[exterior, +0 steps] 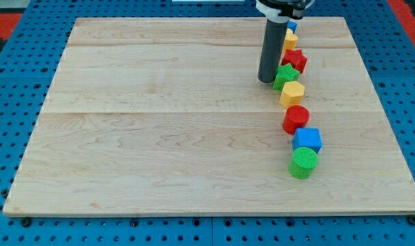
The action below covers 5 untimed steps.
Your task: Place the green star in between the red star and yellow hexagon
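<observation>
Our rod has no jaws to open or close; our tip [267,81] rests on the wooden board [160,137] touching the green star [286,74] on its view-left side, the red star [294,60] just above and the yellow hexagon [291,93] just below that star. From the tip toward the view's left and bottom the board lies open, while the view's top edge is nearer. We count one red cylinder [295,119], one blue cube [307,141], one green cylinder [303,163], plus a yellow block [290,40] and blue block [292,25] half hidden behind the rod.

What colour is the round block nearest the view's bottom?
Green cylinder, in the camera view, just below the blue cube.
</observation>
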Available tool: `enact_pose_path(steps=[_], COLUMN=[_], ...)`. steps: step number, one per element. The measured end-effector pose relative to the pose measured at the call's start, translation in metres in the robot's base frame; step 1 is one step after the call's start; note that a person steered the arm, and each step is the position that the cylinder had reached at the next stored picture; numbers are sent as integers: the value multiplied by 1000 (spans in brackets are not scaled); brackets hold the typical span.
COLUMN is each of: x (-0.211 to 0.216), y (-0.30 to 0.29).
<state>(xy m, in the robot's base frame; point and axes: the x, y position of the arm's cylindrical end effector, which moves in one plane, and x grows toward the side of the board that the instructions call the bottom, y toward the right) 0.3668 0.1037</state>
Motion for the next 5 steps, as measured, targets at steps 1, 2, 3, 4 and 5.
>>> enact_pose_path(steps=[1,2,3,4,5], x=[0,0,0,0,1], y=[0,1,3,10,14])
